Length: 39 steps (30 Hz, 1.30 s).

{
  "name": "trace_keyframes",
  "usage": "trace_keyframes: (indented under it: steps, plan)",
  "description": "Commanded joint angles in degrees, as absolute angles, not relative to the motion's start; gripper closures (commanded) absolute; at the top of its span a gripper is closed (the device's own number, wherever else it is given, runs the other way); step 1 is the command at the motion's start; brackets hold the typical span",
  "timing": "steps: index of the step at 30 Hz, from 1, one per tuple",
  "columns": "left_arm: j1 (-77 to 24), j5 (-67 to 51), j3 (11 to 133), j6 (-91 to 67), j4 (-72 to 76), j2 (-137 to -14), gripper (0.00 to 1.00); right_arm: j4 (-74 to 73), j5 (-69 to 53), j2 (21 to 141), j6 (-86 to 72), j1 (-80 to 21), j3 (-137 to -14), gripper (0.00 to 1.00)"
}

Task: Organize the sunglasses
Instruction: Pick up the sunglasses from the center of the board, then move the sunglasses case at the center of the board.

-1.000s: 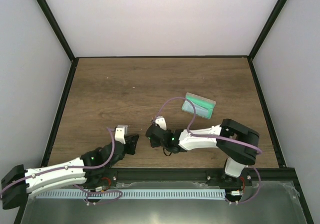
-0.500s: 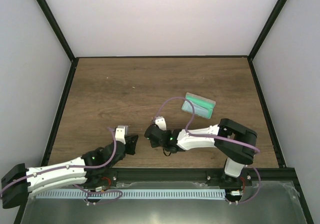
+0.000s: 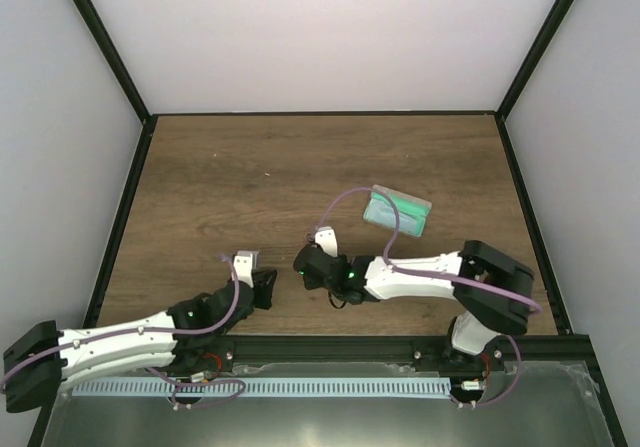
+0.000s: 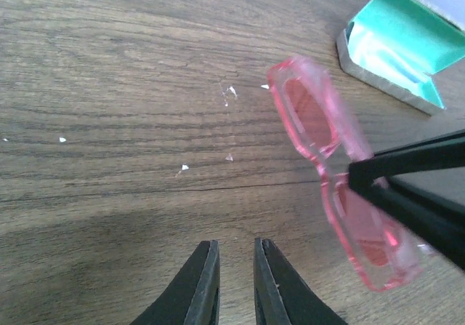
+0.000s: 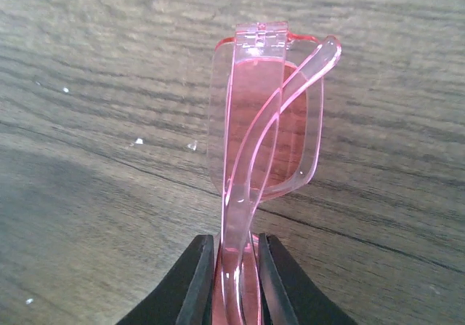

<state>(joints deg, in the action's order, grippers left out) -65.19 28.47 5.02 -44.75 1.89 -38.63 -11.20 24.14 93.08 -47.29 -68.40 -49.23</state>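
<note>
The sunglasses point(image 5: 265, 121) are a translucent pink-red pair, folded, and held edge-up above the wood table. My right gripper point(image 5: 236, 259) is shut on the middle of their frame. In the left wrist view the sunglasses point(image 4: 327, 165) hang just right of and ahead of my left gripper point(image 4: 236, 256), with the right gripper's black fingers point(image 4: 407, 172) pinching them. My left gripper is empty, its jaws a narrow gap apart, low over the table. From above, the two grippers face each other near the front middle, left point(image 3: 268, 289) and right point(image 3: 300, 265); the sunglasses are barely visible there.
The grey case point(image 3: 398, 210) with green lining lies open on the table behind and right of the grippers; it also shows in the left wrist view point(image 4: 399, 49). Small white specks point(image 4: 229, 91) dot the wood. Black frame posts edge the table.
The right arm's elbow has swung a little to the right, with the gripper still near the front middle holding the sunglasses. The left gripper has edged slightly down.
</note>
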Motion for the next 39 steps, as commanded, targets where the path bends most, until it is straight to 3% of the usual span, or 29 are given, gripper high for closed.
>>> trace_keyframes:
  steps: [1, 6, 12, 17, 21, 23, 29, 39]
  plan:
    - [-64.48, 29.65, 7.26, -42.72, 5.65, -42.82, 0.84, -12.44, 27.61, 86.83, -47.17, -68.18, -47.38, 0.84]
    - [-60.71, 26.51, 14.55, -37.48, 10.96, -54.18, 0.84, -12.98, 27.31, 78.88, -46.72, -65.18, -42.74, 0.83]
    - [-51.46, 11.62, 22.63, -30.04, 22.04, -66.16, 0.87, -19.27, 30.23, 66.45, -48.97, -60.17, -36.9, 0.83]
    - [-49.19, 5.03, 33.21, -23.32, 23.55, -76.11, 0.75, -24.59, 32.55, 56.95, -50.52, -56.19, -33.79, 0.83]
    - [-47.69, -1.92, 42.0, -18.08, 24.77, -86.45, 0.55, -29.5, 34.84, 51.73, -51.81, -53.91, -33.54, 0.83]
    - [-46.13, -6.34, 46.06, -17.78, 25.36, -91.19, 0.52, -32.43, 36.52, 49.69, -52.83, -53.5, -34.06, 0.83]
    - [-44.6, -12.77, 57.92, -15.55, 23.93, -104.21, 0.51, -42.13, 40.55, 44.46, -56.21, -52.87, -36.03, 0.83]
    - [-44.51, -19.02, 69.75, -13.25, 22.42, -120.5, 0.59, -42.81, 38.61, 38.27, -53.24, -52.89, -36.91, 0.83]
